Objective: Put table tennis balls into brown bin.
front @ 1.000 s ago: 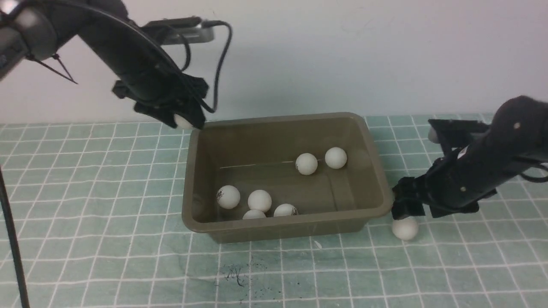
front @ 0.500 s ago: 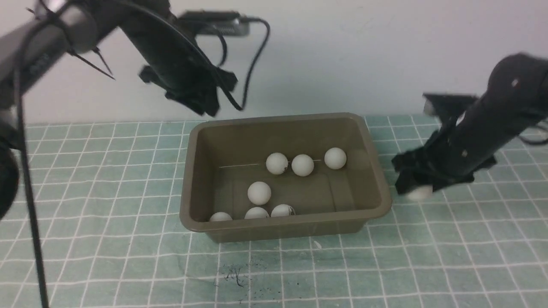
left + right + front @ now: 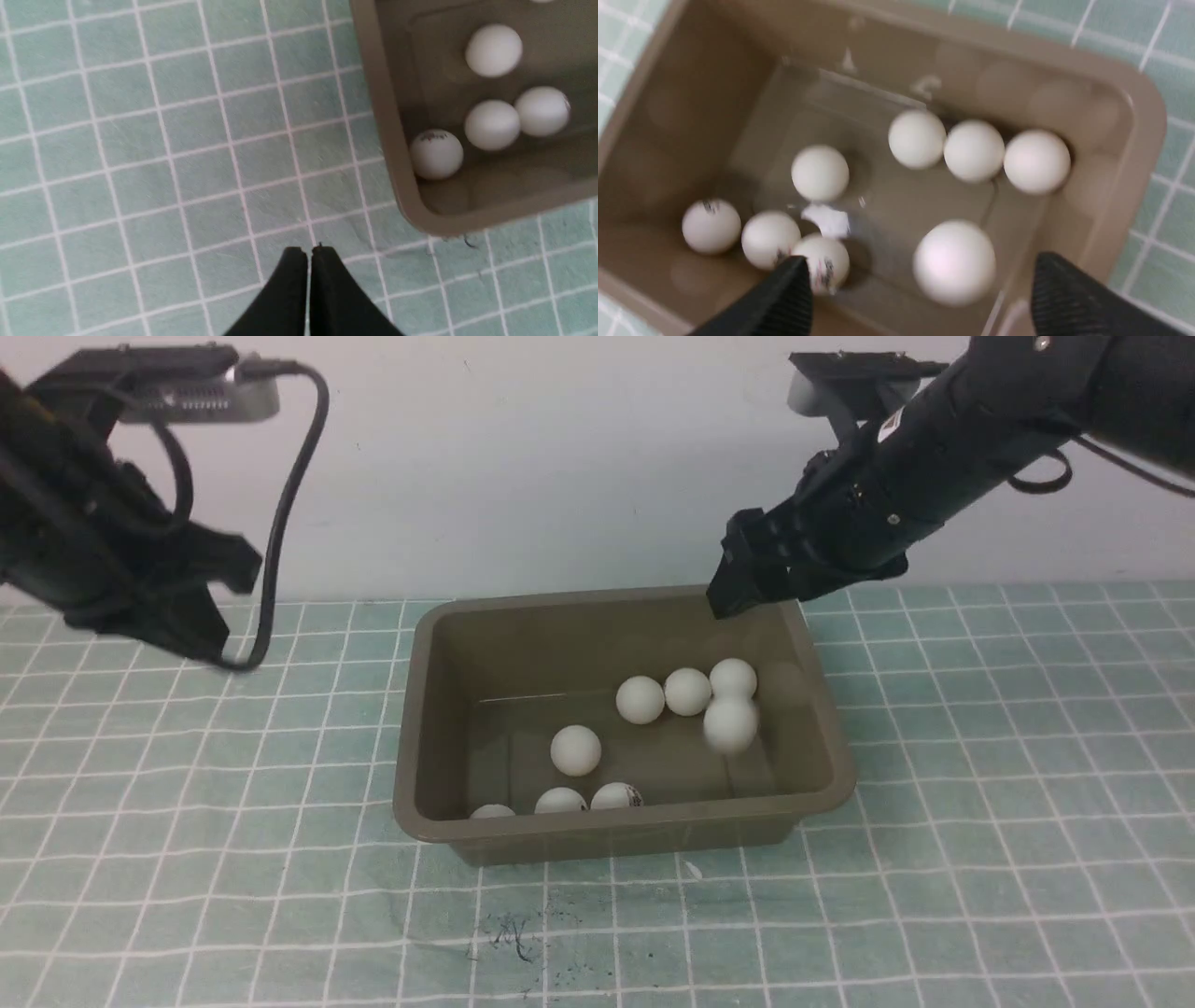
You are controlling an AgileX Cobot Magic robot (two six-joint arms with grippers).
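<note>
Gridded mat (image 3: pixel 187 803) bears brown bin (image 3: pixel 616 837) holding seemingly eight balls (image 3: pixel 575 750).

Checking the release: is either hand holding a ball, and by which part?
Nothing is held. The right hand is open over the bin, a ball loose below it; the left hand is shut, empty.

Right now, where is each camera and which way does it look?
Front: between arms, facing forward at brown bin; left arm, right arm show.
Left wrist: beside bin, looks down at mat and bin corner; shut left gripper shows.
Right wrist: over bin, looks down into it; open right gripper shows.
All share the table tennis balls.
</note>
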